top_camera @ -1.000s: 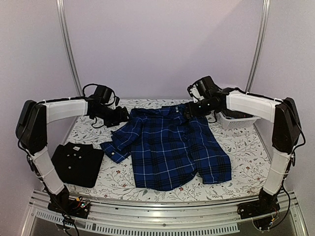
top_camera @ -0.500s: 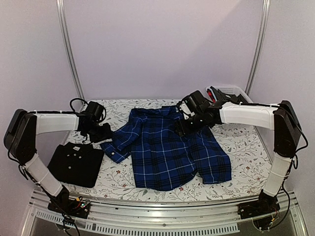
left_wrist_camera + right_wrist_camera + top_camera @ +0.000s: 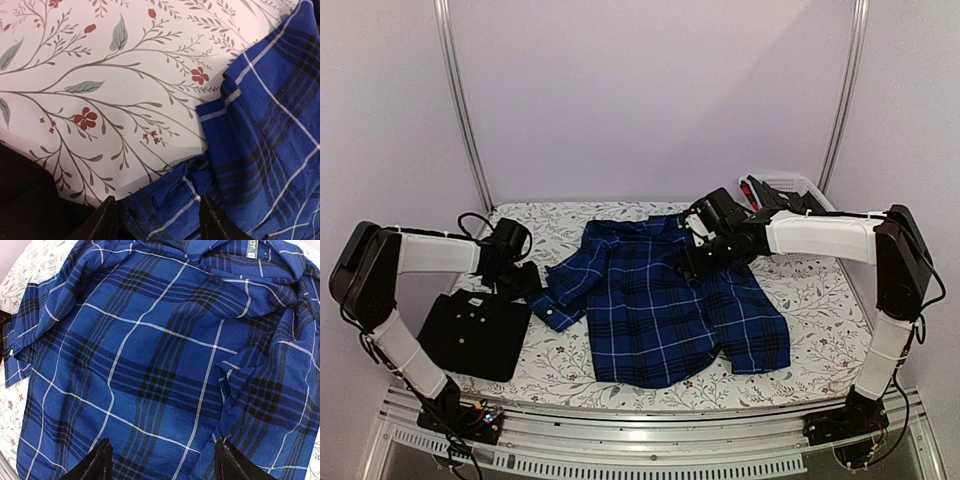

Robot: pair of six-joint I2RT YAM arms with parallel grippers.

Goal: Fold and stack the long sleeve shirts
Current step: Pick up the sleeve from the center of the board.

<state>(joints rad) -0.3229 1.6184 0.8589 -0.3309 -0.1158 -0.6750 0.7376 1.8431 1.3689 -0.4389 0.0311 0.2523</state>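
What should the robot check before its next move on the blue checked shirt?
1. Left gripper open: ok, its fingers stand apart.
2. Sleeve cuff between those fingers: ok.
3. Fingers touching the cuff: cannot tell.
4. Right gripper open above the blue plaid shirt: ok.
5. Plaid shirt lying flat: not ok, rumpled near the collar.
6. Black shirt folded, off to the side: ok.
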